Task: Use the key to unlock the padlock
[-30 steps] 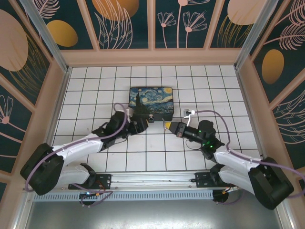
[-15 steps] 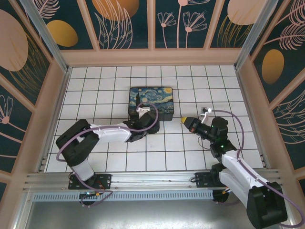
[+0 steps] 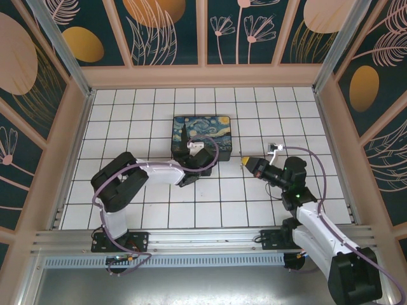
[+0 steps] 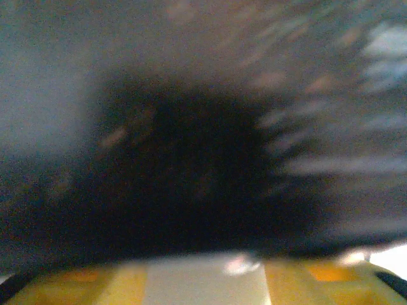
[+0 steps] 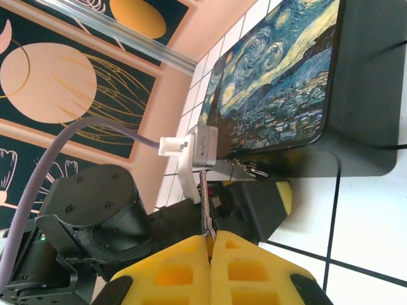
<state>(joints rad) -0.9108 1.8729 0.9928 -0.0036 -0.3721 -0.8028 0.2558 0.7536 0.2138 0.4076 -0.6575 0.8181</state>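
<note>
My right claw [image 3: 245, 162] clamping key [image 5: 206, 220], now pulled back right. My left claw [image 3: 191, 173] pressing in at box [image 3: 203, 130] front by padlock [image 5: 245, 169]; its grip, can't tell. Am lining up insertion.

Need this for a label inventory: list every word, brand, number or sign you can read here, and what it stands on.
No word, brand, number or sign can be read.
The box: its lid bears a swirling night-sky painting, no lettering.
The key in the right gripper: seen edge-on, no stamp legible.
Left wrist view: too blurred to read.
</note>
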